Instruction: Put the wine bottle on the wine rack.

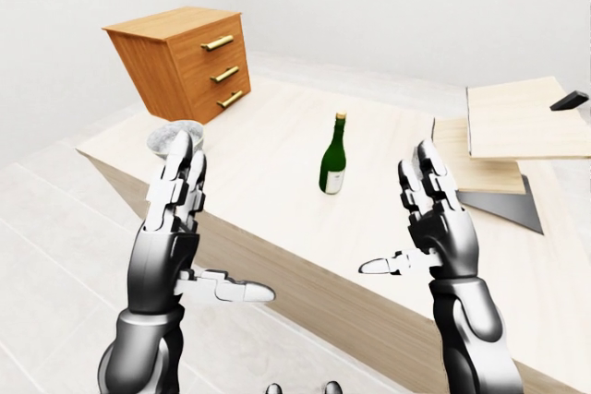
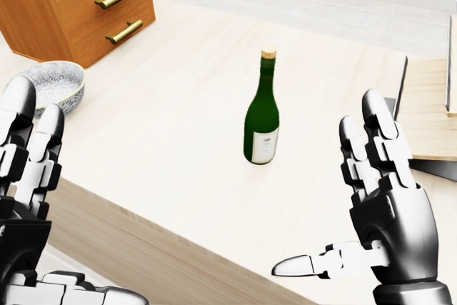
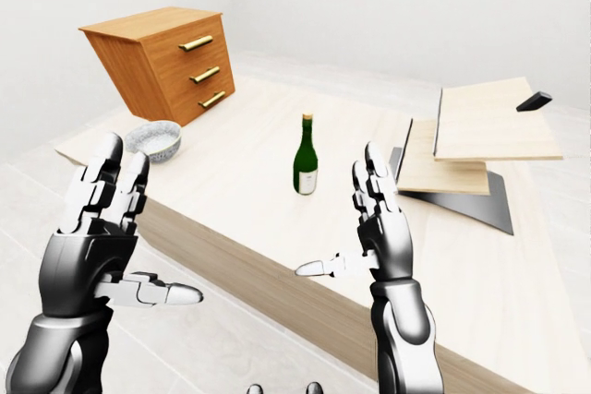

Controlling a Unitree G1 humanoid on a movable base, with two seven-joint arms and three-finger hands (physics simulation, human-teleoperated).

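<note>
Nearest, the left hand (image 1: 175,228) and right hand (image 1: 434,228) are raised with fingers pointing up, holding nothing. Beyond them the wine bottle (image 2: 262,119) stands upright mid-worktop (image 2: 178,126), apart from both hands; its pale label is too small to read. The head view cuts off the wine rack at its right edge, while the eye views show the whole wine rack (image 3: 466,149) to the right, and the bowl (image 3: 153,138) and drawer chest (image 3: 162,62) far left.
</note>
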